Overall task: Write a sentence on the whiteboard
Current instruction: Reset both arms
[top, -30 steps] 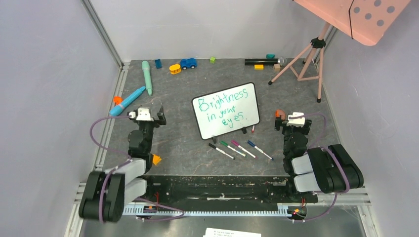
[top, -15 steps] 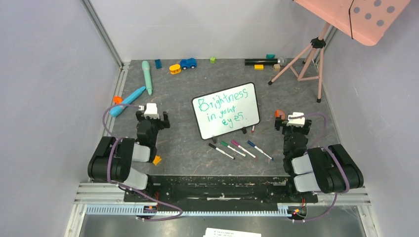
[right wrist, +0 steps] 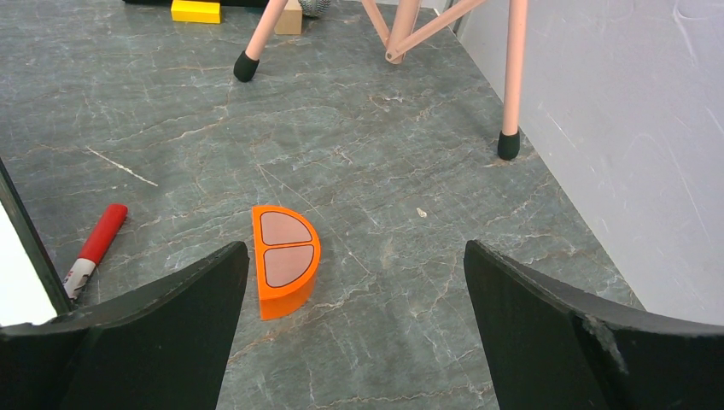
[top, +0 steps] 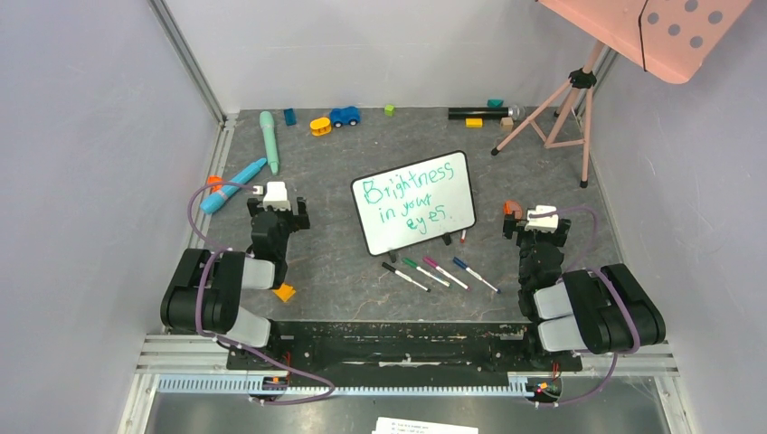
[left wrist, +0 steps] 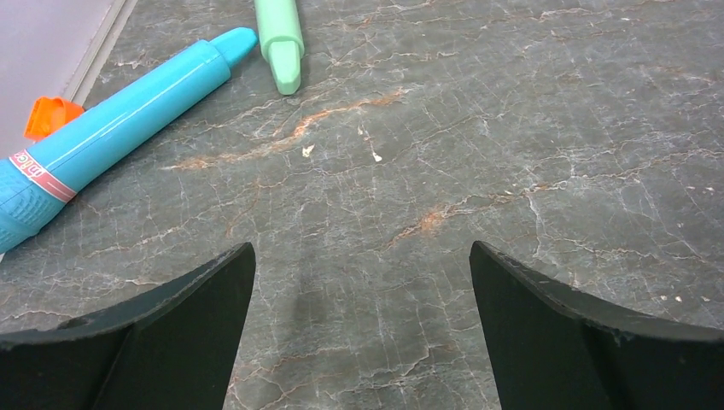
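Note:
The whiteboard point(top: 416, 201) stands tilted at the table's middle in the top view, with black frame and feet. The sentence point(top: 407, 200) in teal-green reads "Brightness in your eyes" in three lines. Its black edge point(right wrist: 26, 231) shows at the left of the right wrist view. My left gripper point(top: 276, 201) is left of the board, open and empty over bare table point(left wrist: 359, 256). My right gripper point(top: 534, 217) is right of the board, open and empty, apart from it. Several markers point(top: 439, 271) lie in front of the board.
A blue toy pen point(left wrist: 111, 128) and a green one point(left wrist: 280, 38) lie ahead of the left gripper. An orange half-disc point(right wrist: 284, 256) and a red marker point(right wrist: 96, 241) lie by the right gripper. A pink tripod point(top: 561, 99) stands back right. Small toys point(top: 330, 117) line the back.
The left arm has folded back toward its base and its gripper has shifted slightly right and down toward the table. The right arm and the board have not moved.

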Motion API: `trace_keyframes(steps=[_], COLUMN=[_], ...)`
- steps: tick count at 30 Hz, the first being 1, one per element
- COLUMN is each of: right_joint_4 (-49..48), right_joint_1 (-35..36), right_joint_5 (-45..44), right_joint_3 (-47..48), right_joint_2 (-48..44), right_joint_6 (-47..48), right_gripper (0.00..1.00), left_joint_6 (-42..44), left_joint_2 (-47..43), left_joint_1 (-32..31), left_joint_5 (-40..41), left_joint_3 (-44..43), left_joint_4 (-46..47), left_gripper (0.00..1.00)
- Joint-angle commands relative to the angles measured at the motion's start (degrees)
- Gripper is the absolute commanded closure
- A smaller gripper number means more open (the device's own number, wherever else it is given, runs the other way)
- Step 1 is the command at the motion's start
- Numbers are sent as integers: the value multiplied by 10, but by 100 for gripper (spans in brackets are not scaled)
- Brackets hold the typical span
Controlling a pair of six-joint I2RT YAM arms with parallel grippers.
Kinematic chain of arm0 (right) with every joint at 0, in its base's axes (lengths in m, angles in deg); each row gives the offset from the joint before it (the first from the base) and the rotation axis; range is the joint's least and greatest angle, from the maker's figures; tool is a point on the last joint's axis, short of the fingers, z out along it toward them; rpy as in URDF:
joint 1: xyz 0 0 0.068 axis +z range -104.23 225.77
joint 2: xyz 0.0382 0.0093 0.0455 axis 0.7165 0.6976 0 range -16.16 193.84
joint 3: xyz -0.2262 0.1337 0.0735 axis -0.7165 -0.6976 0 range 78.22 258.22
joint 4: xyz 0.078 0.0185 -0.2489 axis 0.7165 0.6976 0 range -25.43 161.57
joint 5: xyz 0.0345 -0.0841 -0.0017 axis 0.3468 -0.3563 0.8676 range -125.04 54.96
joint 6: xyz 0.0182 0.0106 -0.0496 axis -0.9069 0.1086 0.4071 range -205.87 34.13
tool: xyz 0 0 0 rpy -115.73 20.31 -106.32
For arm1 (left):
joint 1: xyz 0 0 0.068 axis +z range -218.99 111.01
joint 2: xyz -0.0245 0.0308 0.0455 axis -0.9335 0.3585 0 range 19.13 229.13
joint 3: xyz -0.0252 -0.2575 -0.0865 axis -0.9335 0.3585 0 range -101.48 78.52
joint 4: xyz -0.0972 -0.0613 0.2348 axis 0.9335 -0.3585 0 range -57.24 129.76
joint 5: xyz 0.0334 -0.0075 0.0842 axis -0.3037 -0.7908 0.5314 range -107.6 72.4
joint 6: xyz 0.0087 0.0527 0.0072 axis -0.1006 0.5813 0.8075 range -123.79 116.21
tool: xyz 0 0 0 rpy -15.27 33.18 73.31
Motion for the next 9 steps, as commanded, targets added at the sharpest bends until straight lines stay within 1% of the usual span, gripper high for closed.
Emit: trace_keyframes(steps=[1,9], right_joint_4=[-25,-25], right_joint_1=[-3,-3], right_joint_5=[4,4], right_joint_3=[-59,-59], right_joint_2=[-5,-5], right_joint_6=[-4,-4], right_gripper=[2,2], left_joint_6=[-17,-17], left_joint_2=[-5,-6], left_joint_1=[2,2], left_joint_5=[8,9], left_joint_3=[-8,-6], left_joint_4=[6,8], left_gripper=[0,0])
